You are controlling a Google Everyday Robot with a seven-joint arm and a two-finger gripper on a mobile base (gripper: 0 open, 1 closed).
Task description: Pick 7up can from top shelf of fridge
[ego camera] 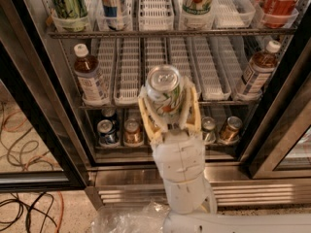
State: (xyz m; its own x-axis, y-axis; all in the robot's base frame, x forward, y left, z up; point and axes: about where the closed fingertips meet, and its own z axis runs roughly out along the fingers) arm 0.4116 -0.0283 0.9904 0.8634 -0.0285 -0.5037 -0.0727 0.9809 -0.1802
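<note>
The gripper (pixel 168 100) is clamped on the 7up can (pixel 164 87), lid up. It hangs before the open fridge (pixel 29 106), below the top shelf (pixel 146 33).

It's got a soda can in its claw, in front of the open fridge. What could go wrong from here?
1. The end effector, out in front of the fridge, holds the 7up can only between two slim fingers; it might slip and drop.
2. The door frame stands close on the right; a sideways swing could knock it.
3. Crumpled plastic and cables lie on the floor and could snag the base.
</note>
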